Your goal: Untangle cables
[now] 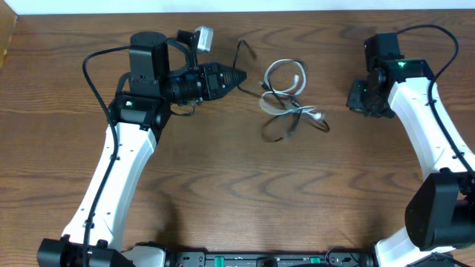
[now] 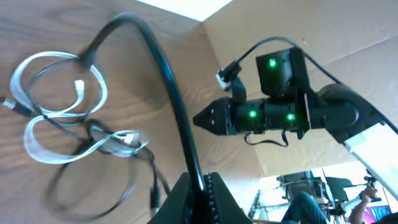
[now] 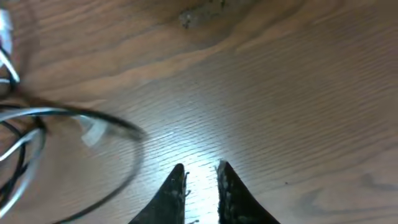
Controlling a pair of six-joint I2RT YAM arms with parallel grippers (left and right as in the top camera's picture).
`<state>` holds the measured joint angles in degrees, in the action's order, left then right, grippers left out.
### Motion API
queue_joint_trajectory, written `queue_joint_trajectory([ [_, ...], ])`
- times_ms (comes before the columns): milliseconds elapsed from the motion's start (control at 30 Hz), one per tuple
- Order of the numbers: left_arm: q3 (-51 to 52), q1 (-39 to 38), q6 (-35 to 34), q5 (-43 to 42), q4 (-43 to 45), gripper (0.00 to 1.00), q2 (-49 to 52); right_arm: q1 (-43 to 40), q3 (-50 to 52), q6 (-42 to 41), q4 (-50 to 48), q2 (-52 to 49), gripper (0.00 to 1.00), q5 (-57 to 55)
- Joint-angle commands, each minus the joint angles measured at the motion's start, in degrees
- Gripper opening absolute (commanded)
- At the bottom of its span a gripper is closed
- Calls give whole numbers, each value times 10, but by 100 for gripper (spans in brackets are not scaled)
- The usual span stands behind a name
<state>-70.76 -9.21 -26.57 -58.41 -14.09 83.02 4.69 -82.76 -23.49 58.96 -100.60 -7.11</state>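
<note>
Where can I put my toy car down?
The big bare table below the cables, between left arm and right arm. Also the strip between cables and right gripper. It's crowded where the left gripper pinches the black cable.

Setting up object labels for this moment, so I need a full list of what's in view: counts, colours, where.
white cable: 1, white, table centre, looped and tangled with the black one
black cable: 1, black, same tangle, one stretch runs up into the left gripper
table: 1, brown wood, under everything
left arm: 1, white and black, left side, pointing at the tangle
right arm: 1, white and black, right side
left gripper: 1, black, just left of the tangle, shut on the black cable
right gripper: 1, black, right of the tangle over bare wood, narrow gap between its fingers, holding nothing
</note>
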Motion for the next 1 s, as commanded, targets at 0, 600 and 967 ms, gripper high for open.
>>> queue_joint_trajectory([
  [0,-18,0,36,-11,-24,7,-12,1,1,33,1,4,11,-6],
  [600,-18,0,87,221,-264,14,-12,41,1,192,-69,4,50,321],
  [967,-18,-96,146,221,-347,14,-10,43,1,177,-91,4,60,308],
])
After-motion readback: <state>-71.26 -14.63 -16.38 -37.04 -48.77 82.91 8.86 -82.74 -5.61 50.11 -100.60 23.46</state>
